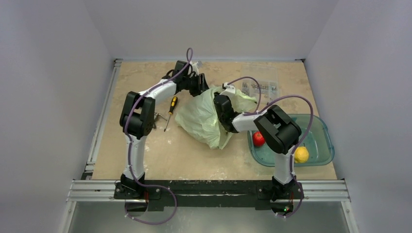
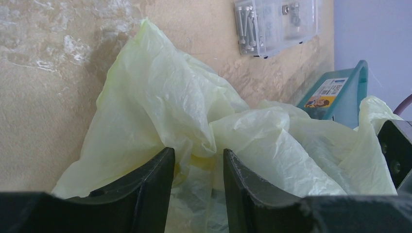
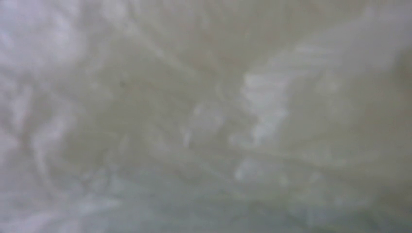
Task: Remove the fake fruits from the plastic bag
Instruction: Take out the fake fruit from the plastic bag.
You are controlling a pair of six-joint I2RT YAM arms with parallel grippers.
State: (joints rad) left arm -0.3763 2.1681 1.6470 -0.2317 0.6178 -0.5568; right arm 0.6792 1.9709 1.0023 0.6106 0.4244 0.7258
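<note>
The pale-green plastic bag (image 1: 201, 119) lies crumpled mid-table and fills the left wrist view (image 2: 160, 97). My left gripper (image 1: 202, 87) is at the bag's far edge, and its jaws (image 2: 197, 154) are part open around a bunched fold of the bag. My right wrist (image 1: 224, 110) reaches into the bag from the right. Its fingers are hidden inside, and the right wrist view shows only blurred plastic (image 3: 204, 116). The red apple (image 1: 258, 139) lies in the teal tub. The grape bunch and the banana-like piece are out of view.
The teal see-through tub (image 1: 320, 127) stands at the right and also holds a yellow lemon-like fruit (image 1: 301, 154); its corner shows in the left wrist view (image 2: 347, 94). A screwdriver (image 1: 170, 109) lies left of the bag. A clear box of screws (image 1: 260, 86) sits behind it (image 2: 274, 24).
</note>
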